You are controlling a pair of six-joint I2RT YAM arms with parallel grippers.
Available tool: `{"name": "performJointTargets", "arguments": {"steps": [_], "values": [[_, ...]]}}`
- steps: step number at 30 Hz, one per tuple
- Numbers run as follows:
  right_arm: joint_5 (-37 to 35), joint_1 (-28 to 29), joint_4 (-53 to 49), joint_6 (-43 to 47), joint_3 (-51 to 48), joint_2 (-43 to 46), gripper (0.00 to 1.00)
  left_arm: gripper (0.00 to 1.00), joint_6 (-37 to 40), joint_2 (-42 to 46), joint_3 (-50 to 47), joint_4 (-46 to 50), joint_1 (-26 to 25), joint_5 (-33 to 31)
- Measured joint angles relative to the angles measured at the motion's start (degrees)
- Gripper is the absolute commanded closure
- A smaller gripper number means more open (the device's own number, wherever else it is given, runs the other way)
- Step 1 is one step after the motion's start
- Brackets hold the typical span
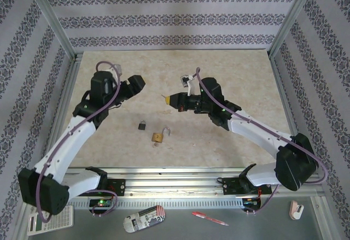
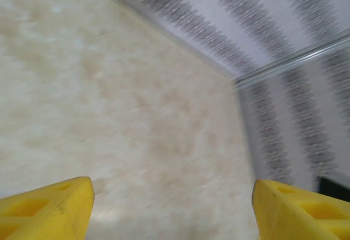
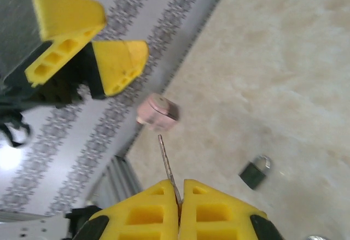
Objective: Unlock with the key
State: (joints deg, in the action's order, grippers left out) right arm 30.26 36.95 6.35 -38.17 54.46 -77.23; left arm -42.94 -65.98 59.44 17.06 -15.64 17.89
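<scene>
My right gripper is shut on the key. The thin silvery blade sticks out from between its yellow fingers. In the top view this gripper hovers above mid-table, up and to the right of the brass padlock, which lies on the table with its silver shackle pointing up-right. My left gripper is open, with only bare table between its yellow fingertips. It hangs at the left of the table, apart from the padlock. In the right wrist view the left gripper is seen at top left.
A small black padlock lies left of the brass one and is also seen on the table. A blurred pink object sits beyond the key's tip. Metal frame rails and patterned walls ring the marble table.
</scene>
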Motion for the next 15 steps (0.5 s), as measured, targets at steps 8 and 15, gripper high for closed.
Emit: {"name": "performJointTargets", "arguments": {"steps": [8,15], "values": [[-9.57,1.07,-16.55,8.20,1.07,5.20,1.00,0.41,16.46,-17.09,6.12,25.44,-0.94,-4.55],[-12.90,0.76,-19.65,9.05,-4.04,9.22,1.00,0.53,23.56,-30.10,13.07,35.19,-10.19,-10.34]]}}
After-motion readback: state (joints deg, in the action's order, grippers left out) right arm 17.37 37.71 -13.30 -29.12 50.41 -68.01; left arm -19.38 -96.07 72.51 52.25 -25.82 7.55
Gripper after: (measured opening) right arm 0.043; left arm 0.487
